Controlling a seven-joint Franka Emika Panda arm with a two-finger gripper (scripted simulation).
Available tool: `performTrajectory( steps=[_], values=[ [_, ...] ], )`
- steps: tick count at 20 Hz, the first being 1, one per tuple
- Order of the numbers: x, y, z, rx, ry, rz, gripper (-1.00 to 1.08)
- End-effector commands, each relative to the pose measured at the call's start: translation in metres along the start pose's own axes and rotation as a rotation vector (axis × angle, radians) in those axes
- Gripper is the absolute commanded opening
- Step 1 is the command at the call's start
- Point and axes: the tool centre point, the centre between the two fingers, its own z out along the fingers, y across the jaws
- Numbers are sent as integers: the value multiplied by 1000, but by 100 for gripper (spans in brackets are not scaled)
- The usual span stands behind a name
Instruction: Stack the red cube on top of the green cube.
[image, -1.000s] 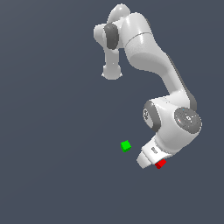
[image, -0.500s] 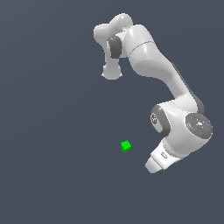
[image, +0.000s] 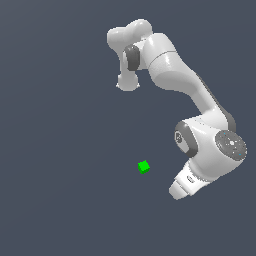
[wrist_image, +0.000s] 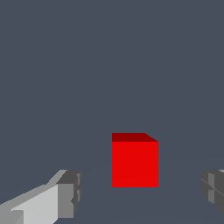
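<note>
The red cube (wrist_image: 134, 162) shows only in the wrist view, resting on the grey floor between my two open fingers; the arm's hand hides it in the exterior view. The gripper (wrist_image: 140, 192) is open, with one grey fingertip (wrist_image: 70, 192) on one side of the cube and the other (wrist_image: 213, 192) on the far side, neither touching it. In the exterior view the white hand (image: 184, 186) points down at the floor. The green cube (image: 144, 167) sits on the floor a short way to the exterior view's left of the hand.
The white arm (image: 175, 75) rises from its base (image: 127, 82) at the back and arches over to the exterior view's right. The floor is plain dark grey.
The hand has moved over the red cube, which showed at the hand's edge a second ago and is now hidden in the exterior view. The green cube has not moved.
</note>
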Motion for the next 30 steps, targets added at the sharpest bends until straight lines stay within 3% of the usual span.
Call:
performTrajectory(
  steps=[1,14,22,23,30],
  values=[
    [0,0,0,0,0,0,100],
    [0,0,43,0,0,-1,100],
    [0,0,50,0,0,-1,100],
    [0,0,50,0,0,-1,-100],
    [0,0,50,0,0,-1,-100]
  ],
)
